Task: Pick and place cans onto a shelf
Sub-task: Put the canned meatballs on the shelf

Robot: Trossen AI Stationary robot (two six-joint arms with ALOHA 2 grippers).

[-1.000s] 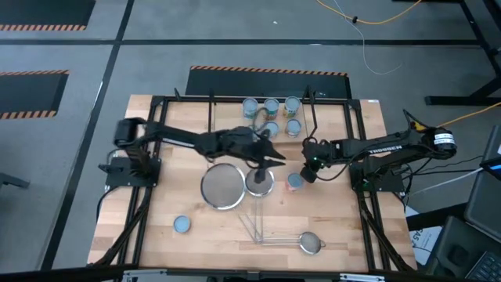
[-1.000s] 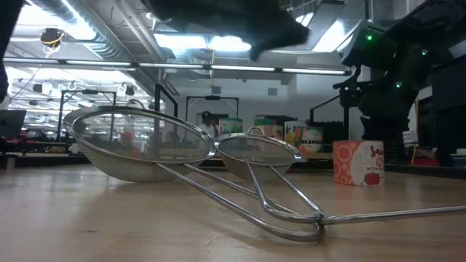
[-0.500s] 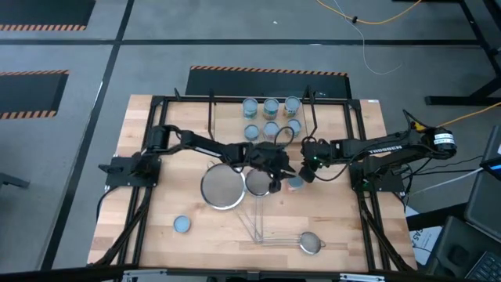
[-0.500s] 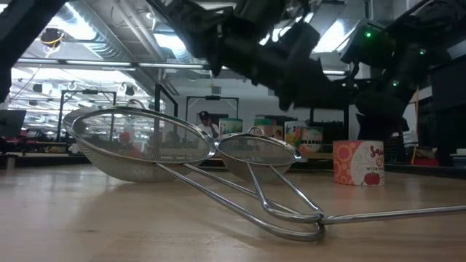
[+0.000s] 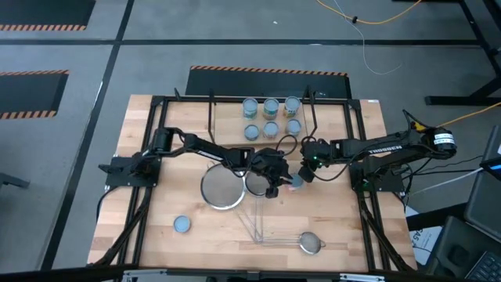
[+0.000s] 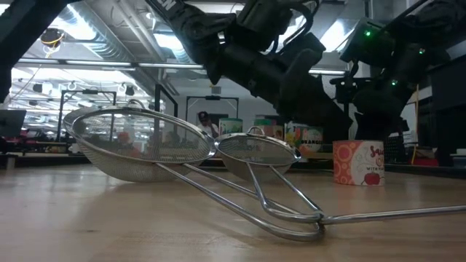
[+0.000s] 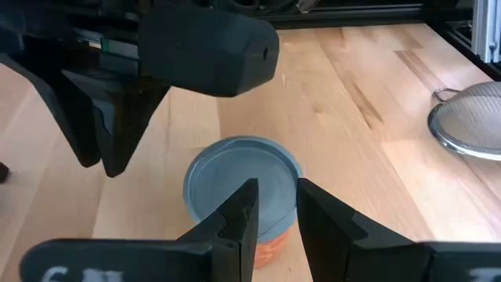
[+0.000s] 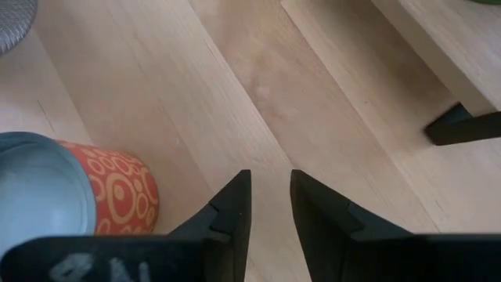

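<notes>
An orange-red can point(image 7: 235, 176) with a pale blue top stands upright on the table right of centre; it also shows in the high view point(image 5: 294, 185) and the low view point(image 6: 358, 162). My left gripper point(image 7: 275, 196) hangs just above its top, fingers nearly together, touching nothing; it also shows in the high view point(image 5: 283, 180). My right gripper point(image 8: 270, 184) is slightly open and empty beside the can point(image 8: 70, 196), over bare table. The shelf point(image 5: 313, 117) at the far middle holds several cans point(image 5: 271, 128).
Three steel mesh strainers lie near the centre and front: a large one point(image 5: 222, 188), a medium one point(image 5: 258, 182) and a small one point(image 5: 311, 244). One loose can point(image 5: 182, 224) stands at the front left. A shelf foot point(image 8: 462, 125) is close to my right gripper.
My left gripper has swung from above the strainers toward the table's right edge and down, and now hangs over the orange-red can. The can has stayed where it was.
</notes>
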